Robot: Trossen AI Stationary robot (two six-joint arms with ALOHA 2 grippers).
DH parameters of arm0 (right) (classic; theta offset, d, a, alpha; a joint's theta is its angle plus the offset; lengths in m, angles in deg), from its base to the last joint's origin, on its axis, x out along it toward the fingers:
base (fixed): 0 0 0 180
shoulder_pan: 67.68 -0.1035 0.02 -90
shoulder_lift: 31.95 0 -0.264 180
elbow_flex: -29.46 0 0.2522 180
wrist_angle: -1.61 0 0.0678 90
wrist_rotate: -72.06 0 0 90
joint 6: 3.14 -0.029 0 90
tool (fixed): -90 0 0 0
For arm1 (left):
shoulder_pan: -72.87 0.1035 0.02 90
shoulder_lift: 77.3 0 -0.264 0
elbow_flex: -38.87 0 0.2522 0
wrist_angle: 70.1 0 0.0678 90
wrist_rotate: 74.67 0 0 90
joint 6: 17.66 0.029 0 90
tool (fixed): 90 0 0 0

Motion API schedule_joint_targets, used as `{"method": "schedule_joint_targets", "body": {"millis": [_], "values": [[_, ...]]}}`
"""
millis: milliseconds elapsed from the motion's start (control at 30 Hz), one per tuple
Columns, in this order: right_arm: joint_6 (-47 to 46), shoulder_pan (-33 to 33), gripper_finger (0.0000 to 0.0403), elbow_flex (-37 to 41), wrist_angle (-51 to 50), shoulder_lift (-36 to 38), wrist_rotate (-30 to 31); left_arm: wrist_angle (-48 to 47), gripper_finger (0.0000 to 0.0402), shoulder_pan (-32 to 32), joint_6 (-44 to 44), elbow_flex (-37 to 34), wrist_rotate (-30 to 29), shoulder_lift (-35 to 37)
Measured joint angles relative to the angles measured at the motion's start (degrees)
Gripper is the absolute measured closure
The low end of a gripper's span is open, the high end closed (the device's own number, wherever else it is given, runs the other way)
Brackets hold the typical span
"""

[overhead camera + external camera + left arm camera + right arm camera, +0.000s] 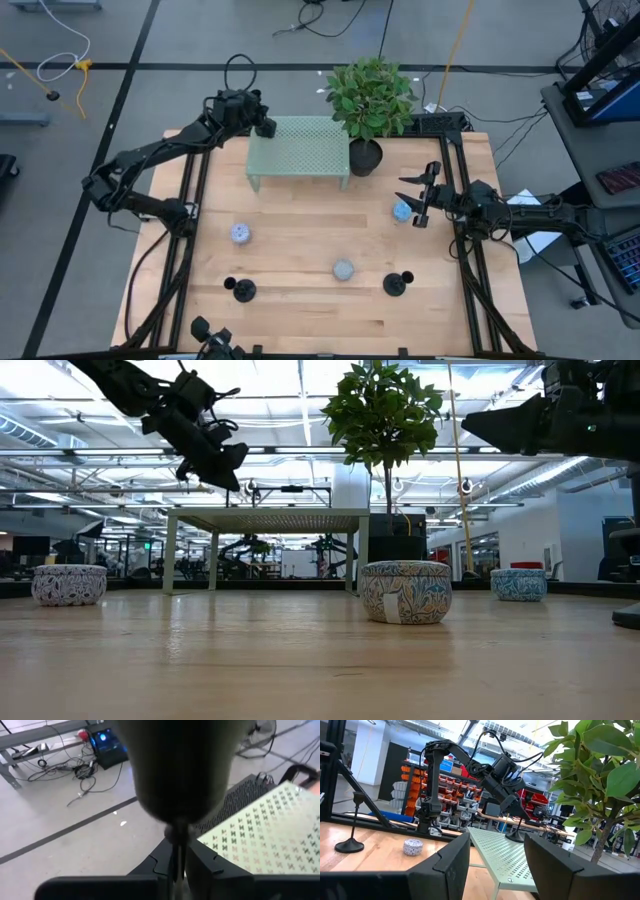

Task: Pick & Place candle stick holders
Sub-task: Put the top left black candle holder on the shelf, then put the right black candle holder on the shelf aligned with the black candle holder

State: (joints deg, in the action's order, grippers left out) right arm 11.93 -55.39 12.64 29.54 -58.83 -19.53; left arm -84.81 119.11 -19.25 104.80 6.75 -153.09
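Note:
Two black candle stick holders stand on their disc bases on the wooden table, one near left (pixel 243 290) and one near right (pixel 398 284). My left gripper (pixel 264 126) is over the far-left corner of the green perforated stand (pixel 300 148) and is shut on a third holder (pixel 517 834). That holder's candle cup looms large in the left wrist view. My right gripper (pixel 420 195) is open and empty at the table's right side, beside a patterned tin (pixel 403 210). My left gripper pinches the holder's thin stem (pixel 175 842) between its two fingers. The fingers slant down from above, and the disc base (pixel 515 839) points away from them toward the stand's top. Whether the base touches the stand I cannot tell.
Two more patterned tins sit on the table, one at mid left (pixel 241 233) and one near the middle (pixel 344 269). A leafy plant in a black pot (pixel 365 157) stands at the stand's right end. Dark frame rails run along both table sides.

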Motion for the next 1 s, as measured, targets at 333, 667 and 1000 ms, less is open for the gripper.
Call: {"method": "schedule_joint_targets", "body": {"millis": [333,667,1000], "values": [[0.7,0.0,0.0220,0.0,-0.2,-0.3,0.0,-3.5,0.0233,-0.1,0.2,0.0,0.2,0.3],[0.8,0.0,0.0220,0.0,-2.0,-0.3,0.0,-15.2,0.0177,-3.9,2.3,0.0,3.5,10.3],[0.7,0.0,0.0220,0.0,-16.8,-0.3,-4.8,-26.3,0.0176,-17.3,2.5,0.0,16.6,21.6]]}}
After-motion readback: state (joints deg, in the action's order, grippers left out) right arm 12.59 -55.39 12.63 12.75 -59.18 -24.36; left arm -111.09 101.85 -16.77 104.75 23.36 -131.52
